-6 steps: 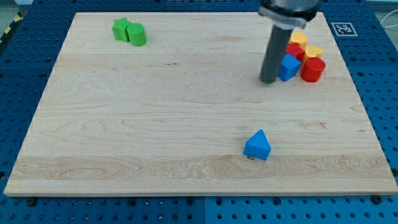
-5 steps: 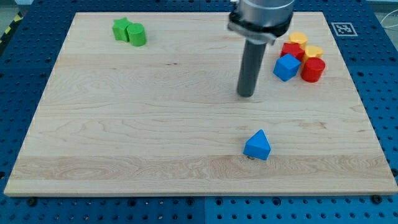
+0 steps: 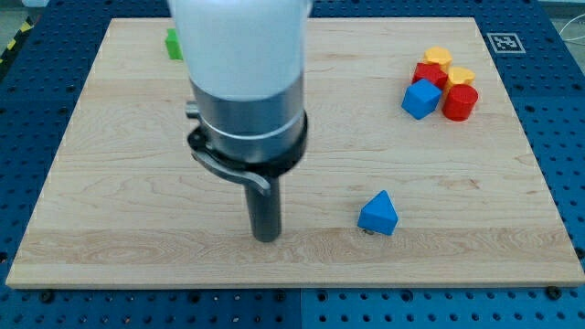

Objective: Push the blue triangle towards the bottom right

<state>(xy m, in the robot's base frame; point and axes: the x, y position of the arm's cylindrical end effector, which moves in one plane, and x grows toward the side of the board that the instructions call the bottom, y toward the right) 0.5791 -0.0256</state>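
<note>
The blue triangle (image 3: 378, 214) lies on the wooden board (image 3: 110, 183), low and right of centre. My tip (image 3: 265, 238) rests on the board to the triangle's left, a clear gap away, at about the same height in the view. The arm's large white and grey body rises above the tip and fills the upper middle of the view.
A cluster stands at the view's top right: a blue cube (image 3: 420, 99), a red block (image 3: 428, 73), a red cylinder (image 3: 460, 102) and two yellow blocks (image 3: 439, 57) (image 3: 460, 76). A green block (image 3: 172, 43) peeks out at the top left; the arm hides what is beside it.
My tip has moved from beside the top-right cluster down and to the left, ending left of the blue triangle. No block has moved.
</note>
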